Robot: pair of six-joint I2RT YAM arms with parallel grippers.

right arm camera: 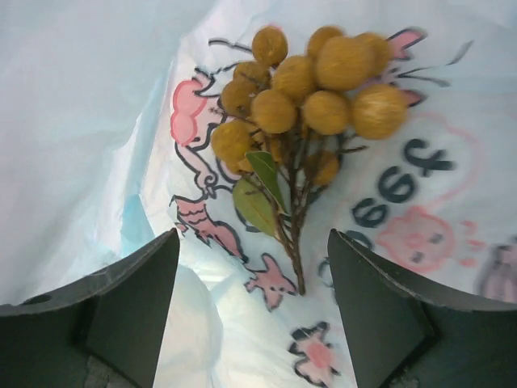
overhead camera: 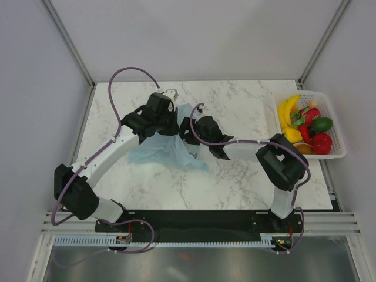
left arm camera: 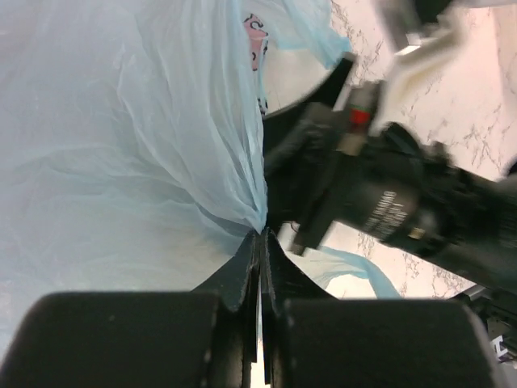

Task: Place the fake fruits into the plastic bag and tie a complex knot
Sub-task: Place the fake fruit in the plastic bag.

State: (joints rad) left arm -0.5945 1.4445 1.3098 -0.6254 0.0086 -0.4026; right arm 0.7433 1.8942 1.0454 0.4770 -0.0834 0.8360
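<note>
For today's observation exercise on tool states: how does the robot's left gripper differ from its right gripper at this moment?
The left gripper has its jaws shut, while the right gripper has its jaws wide apart. The left gripper pinches a fold of the blue plastic bag. The right gripper holds nothing, and a tan fruit cluster lies on the bag's printed panel ahead of it. Both are black, two-fingered and working at the bag.

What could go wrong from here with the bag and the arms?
1. The left tool is shut on only a thin fold of the plastic bag; that could slip free and the mouth sag.
2. The right tool hangs open over the tan cluster with film close beside it; pulling back might snag the bag.
3. Other fruits sit in the basket, needing more trips.
</note>
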